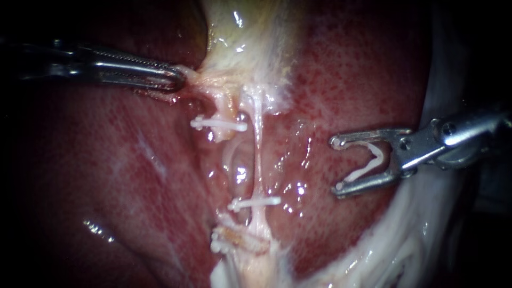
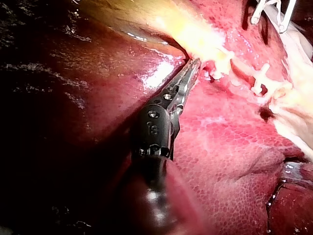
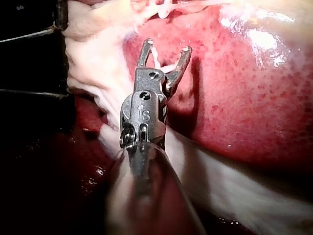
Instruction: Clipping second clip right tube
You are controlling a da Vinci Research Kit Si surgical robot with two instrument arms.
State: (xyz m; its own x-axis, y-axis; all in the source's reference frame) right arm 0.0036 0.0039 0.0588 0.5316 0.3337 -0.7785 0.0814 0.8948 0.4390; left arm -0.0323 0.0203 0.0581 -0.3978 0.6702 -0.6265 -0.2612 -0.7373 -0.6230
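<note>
Your open lane: bare glistening red liver surface [image 1: 309,106], centre right of frame, between your right instrument [image 1: 336,165], carrying white V-shaped open clip [image 1: 362,172] in its jaws, and thin pale right tube [image 1: 258,154]. Tube bare at mid-frame. In your way: flat white closed clip [image 1: 255,202] across tube, lower centre; second white closed clip [image 1: 218,124] just left of tube, above; left instrument [image 1: 178,80], upper left, clamped on pale yellowish gallbladder tissue [image 1: 213,72].

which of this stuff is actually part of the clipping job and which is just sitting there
In the job:
right instrument
open clip it carries
right tube
middle clip, already on that tube
left instrument, holding pale tissue

Just there:
liver
upper clip
lowest clip
</note>
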